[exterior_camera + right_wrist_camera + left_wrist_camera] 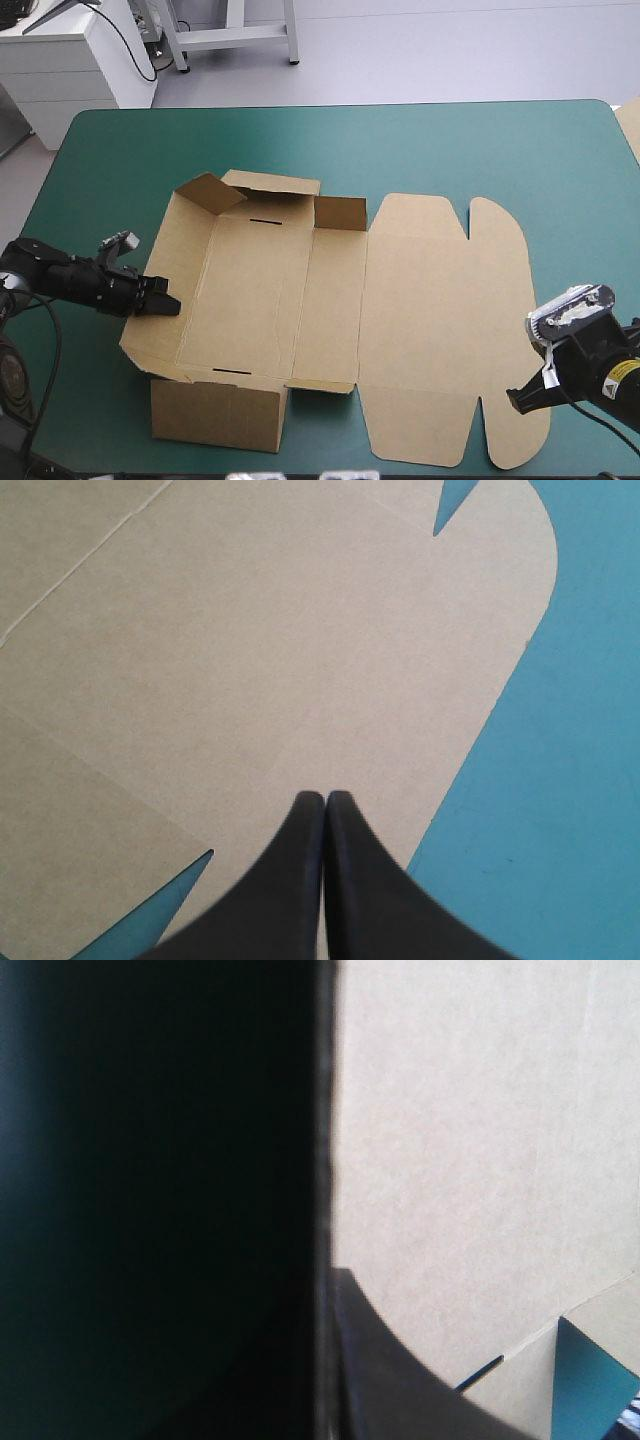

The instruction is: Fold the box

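The brown box point(270, 290) lies open near the table's middle, and its lid panel point(440, 320) is flat to the right. Its left wall point(160, 265) is tilted up, the far wall's flaps point(215, 192) are partly raised, and a near panel point(215, 415) hangs by the front edge. My left gripper point(168, 303) is shut on the left wall's edge. In the left wrist view the board point(470, 1160) runs edge-on between the fingers point(390, 1380), its underside dark. My right gripper point(520, 398) point(325, 800) is shut, empty, over the lid's near right corner point(250, 660).
Bare teal-green cover point(350, 140) stretches beyond the box to the far edge and shows right of the lid point(570, 780). A pale board edge point(632, 125) sits at the table's far right edge.
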You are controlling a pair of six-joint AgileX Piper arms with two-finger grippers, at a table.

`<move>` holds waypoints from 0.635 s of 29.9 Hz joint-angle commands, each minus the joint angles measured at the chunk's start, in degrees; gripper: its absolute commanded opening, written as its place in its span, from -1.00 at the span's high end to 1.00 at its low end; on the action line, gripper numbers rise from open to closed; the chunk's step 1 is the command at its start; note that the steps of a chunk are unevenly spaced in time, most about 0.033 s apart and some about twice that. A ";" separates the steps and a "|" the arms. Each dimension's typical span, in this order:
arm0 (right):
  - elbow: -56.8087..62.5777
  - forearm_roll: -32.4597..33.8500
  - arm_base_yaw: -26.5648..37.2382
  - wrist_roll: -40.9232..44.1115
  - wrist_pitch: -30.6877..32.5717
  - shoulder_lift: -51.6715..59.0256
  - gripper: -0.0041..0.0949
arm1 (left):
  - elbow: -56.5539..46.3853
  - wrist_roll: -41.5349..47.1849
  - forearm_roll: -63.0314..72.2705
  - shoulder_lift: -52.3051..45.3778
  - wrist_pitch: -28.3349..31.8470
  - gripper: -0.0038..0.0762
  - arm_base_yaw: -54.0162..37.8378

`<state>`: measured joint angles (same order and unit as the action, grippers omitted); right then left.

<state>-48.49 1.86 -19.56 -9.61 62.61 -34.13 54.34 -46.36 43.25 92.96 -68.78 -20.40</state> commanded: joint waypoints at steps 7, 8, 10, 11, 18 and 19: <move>-1.41 0.09 0.40 -0.24 -2.96 -0.22 0.96 | 23.96 5.15 -3.97 -6.73 -5.49 0.92 14.90; -1.41 0.09 0.40 -0.24 -2.96 -0.22 0.96 | 26.65 5.89 -5.41 -6.73 -5.38 0.92 16.78; -1.41 0.38 0.40 -0.24 -3.07 -0.22 0.96 | 32.97 6.88 -9.54 -6.73 -5.13 0.92 21.73; -1.41 0.40 0.40 -0.24 -3.19 -0.22 0.96 | 35.34 7.64 -11.27 -6.73 -4.82 0.92 23.68; -1.41 0.73 0.40 -0.24 -6.41 -0.22 0.96 | 48.86 11.00 -29.22 -5.91 0.11 0.92 38.62; -1.51 0.73 0.40 0.05 -6.65 -0.22 0.96 | 49.42 11.00 -30.29 -5.79 0.97 0.92 40.18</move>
<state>-48.49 1.98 -19.56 -9.61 60.35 -34.13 99.74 -35.53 16.68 88.97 -70.90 15.65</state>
